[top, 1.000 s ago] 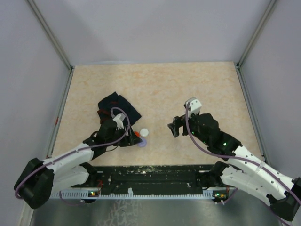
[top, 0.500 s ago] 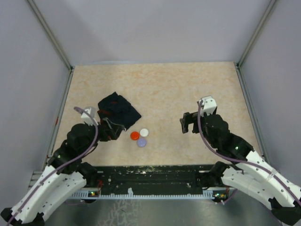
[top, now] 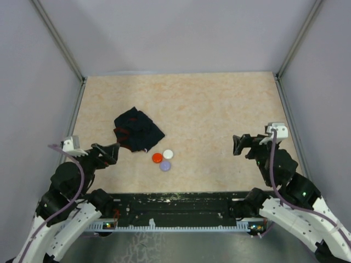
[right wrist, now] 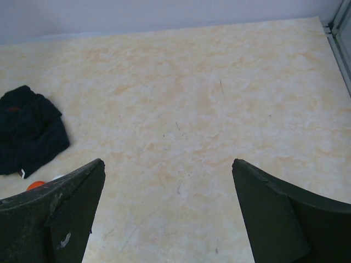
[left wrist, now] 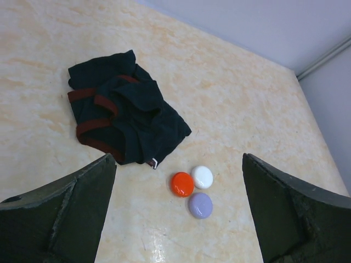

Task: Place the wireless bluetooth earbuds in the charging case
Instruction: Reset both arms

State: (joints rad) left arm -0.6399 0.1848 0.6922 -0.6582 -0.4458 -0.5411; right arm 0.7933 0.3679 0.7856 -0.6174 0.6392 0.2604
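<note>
- While both arms hover high, the left gripper and right gripper are empty, their jaws wide apart.
- No earbuds show. The red disc, white disc and lavender disc (likely closed cases) cluster beside the dark pouch.
- Earbuds would likely be light and slippery, so pinch across the body.

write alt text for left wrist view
A red disc, a white disc and a lavender disc cluster on a table beside a crumpled dark cloth with red trim. The open left gripper frames the bottom corners.
</note>
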